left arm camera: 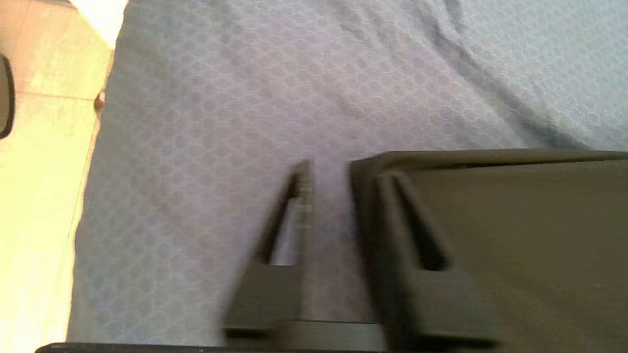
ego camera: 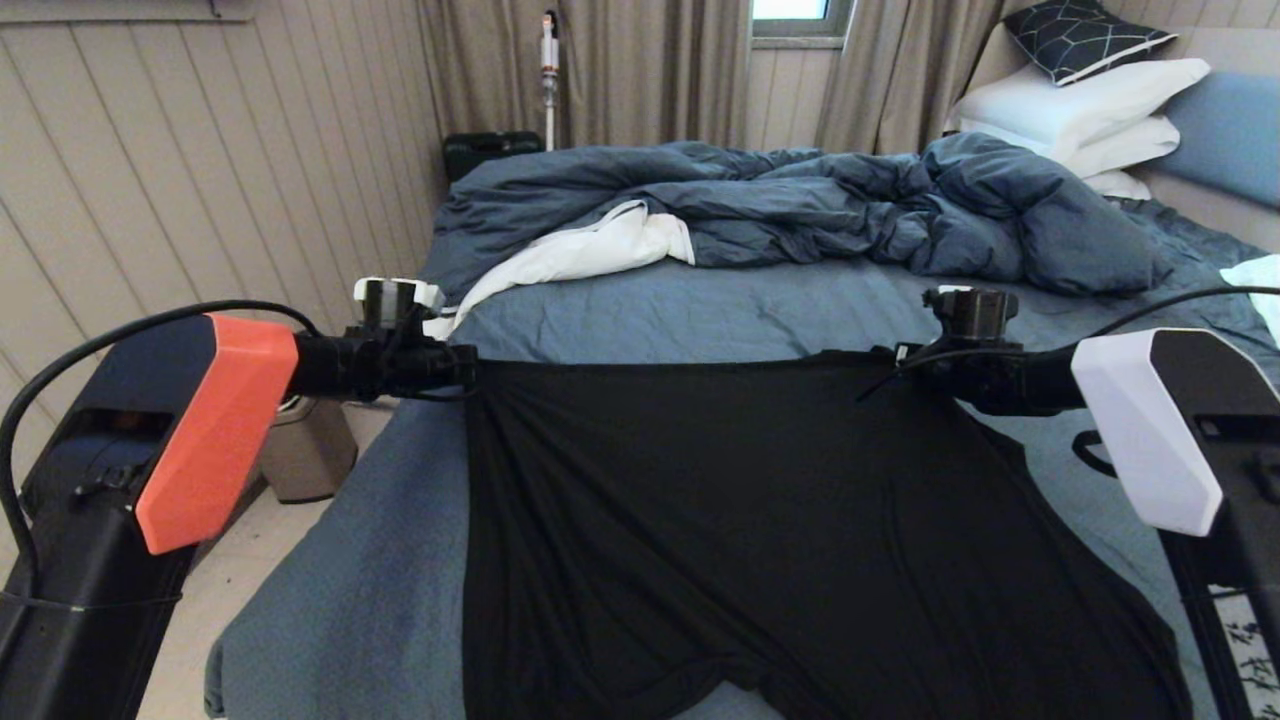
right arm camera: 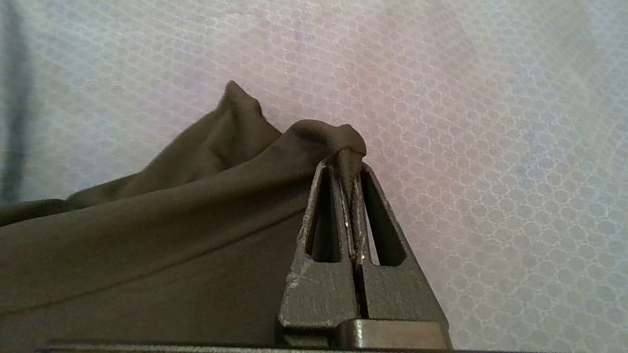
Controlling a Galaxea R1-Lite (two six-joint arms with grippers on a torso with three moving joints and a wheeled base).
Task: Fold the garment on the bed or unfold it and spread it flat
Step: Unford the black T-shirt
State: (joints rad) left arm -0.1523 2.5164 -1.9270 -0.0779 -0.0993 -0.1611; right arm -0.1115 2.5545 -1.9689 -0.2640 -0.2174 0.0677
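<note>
The garment, plain black side up, is stretched between my two grippers, and its lower part lies on the bed. My left gripper is at its far left corner. In the left wrist view this gripper stands open, blue sheet shows between the jaws, and the garment's corner rests against one finger only. My right gripper is at the far right corner. There it is shut on a bunched fold of the garment.
A rumpled dark blue duvet lies across the far half of the bed. White pillows and a dark patterned cushion are at the far right. A beige bin stands on the floor left of the bed.
</note>
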